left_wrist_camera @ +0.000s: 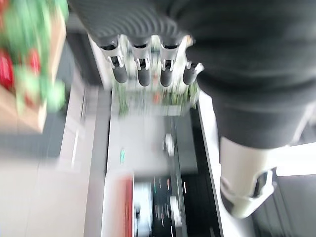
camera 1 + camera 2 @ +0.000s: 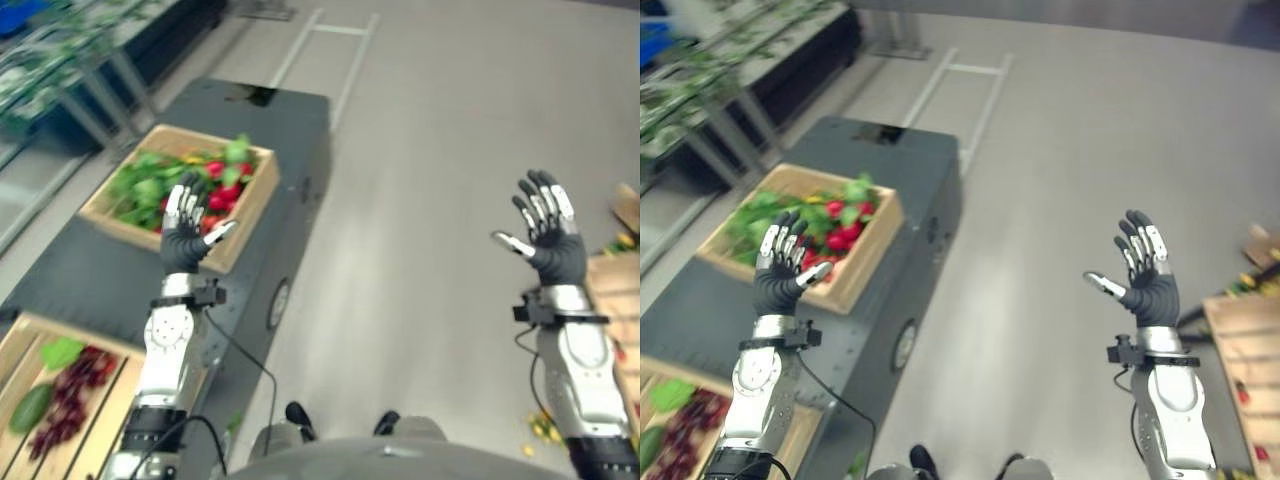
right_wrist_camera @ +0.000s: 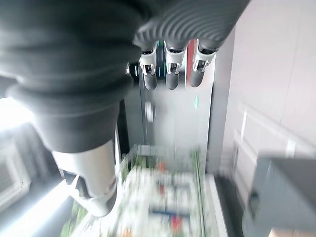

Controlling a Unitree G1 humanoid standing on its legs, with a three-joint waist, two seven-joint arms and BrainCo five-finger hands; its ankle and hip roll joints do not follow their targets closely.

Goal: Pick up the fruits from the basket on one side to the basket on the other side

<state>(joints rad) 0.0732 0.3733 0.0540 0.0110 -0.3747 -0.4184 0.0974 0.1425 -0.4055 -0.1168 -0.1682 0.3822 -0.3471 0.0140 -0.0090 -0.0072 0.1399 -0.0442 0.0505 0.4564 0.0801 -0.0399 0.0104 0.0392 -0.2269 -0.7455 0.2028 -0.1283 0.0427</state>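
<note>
A wooden basket [image 2: 257, 188] of red fruits [image 2: 226, 183] and green leaves stands on a dark grey cabinet [image 2: 290, 130] at my left. My left hand [image 2: 186, 228] is raised in front of that basket's near edge, fingers straight and spread, holding nothing. My right hand [image 2: 545, 222] is held up over the bare floor at the right, also open and empty. A second wooden basket [image 2: 30, 335] at the lower left holds dark red grapes [image 2: 75, 390], a green leaf and a green fruit [image 2: 32, 406].
A wooden crate [image 2: 612, 300] with small produce sits at the right edge, with bits spilled on the floor [image 2: 540, 428] beside it. Shelves with greenery [image 2: 60, 60] run along the upper left. Pale lines [image 2: 330, 60] mark the grey floor beyond the cabinet.
</note>
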